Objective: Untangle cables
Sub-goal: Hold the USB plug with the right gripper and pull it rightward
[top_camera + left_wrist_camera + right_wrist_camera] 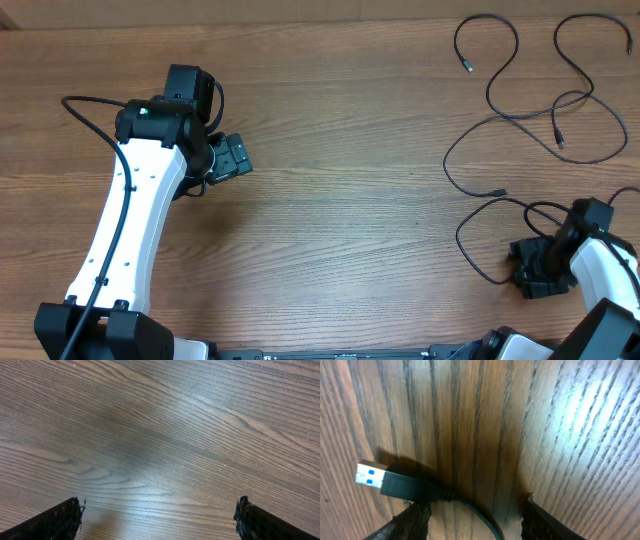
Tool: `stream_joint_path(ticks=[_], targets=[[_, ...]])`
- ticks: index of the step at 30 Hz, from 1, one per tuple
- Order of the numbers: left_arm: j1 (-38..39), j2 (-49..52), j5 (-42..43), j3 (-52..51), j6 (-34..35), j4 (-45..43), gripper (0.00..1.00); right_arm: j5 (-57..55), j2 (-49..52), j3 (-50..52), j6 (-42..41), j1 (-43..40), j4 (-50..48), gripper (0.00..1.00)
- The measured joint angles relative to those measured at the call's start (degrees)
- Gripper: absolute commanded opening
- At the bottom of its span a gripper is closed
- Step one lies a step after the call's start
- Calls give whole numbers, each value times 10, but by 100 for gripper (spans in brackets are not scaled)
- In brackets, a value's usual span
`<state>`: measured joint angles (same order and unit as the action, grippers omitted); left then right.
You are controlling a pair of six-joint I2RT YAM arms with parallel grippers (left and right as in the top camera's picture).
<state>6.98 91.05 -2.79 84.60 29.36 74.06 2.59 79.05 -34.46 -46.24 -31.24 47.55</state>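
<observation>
Several thin black cables (490, 103) lie in loose overlapping curves at the table's far right, their small plug ends (467, 67) apart from one another. One cord (460, 240) loops down to my right gripper (540, 270), which is low over the wood. In the right wrist view this cord (482, 519) runs between the gripper's (472, 505) fingers without touching either pad. Its USB plug (385, 480) with a blue insert lies just past the left finger (412, 522). The jaws stand apart. My left gripper (228, 157) (159, 505) hovers wide open over bare wood, far from the cables.
The wooden table (350, 220) stretches between the two arms. The left arm's own thicker black cable (95, 125) arcs beside its white link. The right arm's white link (605, 265) sits at the table's lower right corner.
</observation>
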Motion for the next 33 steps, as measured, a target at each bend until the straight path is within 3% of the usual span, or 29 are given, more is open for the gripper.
stream_joint_path(ticks=[3,13,20,33], targets=[[0,0,0,0,0,0,99,-10,14,-7,0,11,3,56],[0,0,0,0,0,0,100,-13,40,-25,0,20,0,29],[0,0,0,0,0,1,100,4,58,-46,12,22,5,4],[0,0,0,0,0,-3,100,15,72,-79,68,24,64,4]])
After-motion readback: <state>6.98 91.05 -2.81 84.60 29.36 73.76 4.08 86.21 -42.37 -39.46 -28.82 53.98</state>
